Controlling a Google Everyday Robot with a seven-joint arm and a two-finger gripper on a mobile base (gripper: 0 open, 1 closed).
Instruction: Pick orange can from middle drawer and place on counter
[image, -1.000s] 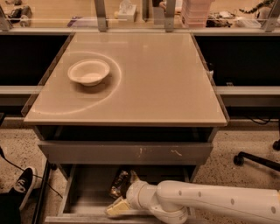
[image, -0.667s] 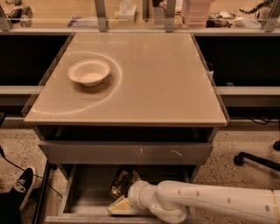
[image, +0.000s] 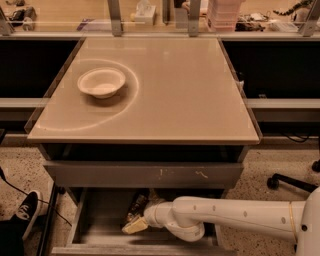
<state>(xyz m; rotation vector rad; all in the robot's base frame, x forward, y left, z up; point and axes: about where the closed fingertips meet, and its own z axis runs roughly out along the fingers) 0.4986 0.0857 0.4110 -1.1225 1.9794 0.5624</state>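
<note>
Little has moved: the gripper (image: 135, 227) has crept a touch further back and left inside the drawer (image: 95, 215), and the white arm (image: 235, 216) behind it has moved clearly further. Everything else sits where it did. The can (image: 136, 204) lies tilted on the drawer floor towards the back, its upper end in the shadow under the drawer front (image: 145, 174) above. It has not shifted.

The gripper is low over the drawer floor, just in front of the can and slightly below it in the view, its pale tip pointing left. Whether it touches the can I cannot tell, since the wrist covers the can's right side. The gripper is parted, though only the cream tip shows.

The small advance suggests the reach is in its last stretch, lining up on the can rather than lifting it. Nothing has been grasped that I can make out, so the pick looks not yet done.

The counter (image: 175, 100) is well above, carrying only the bowl (image: 101, 82) at its left rear. Most of its surface is open for the can, which must first come up past the drawer front.
</note>
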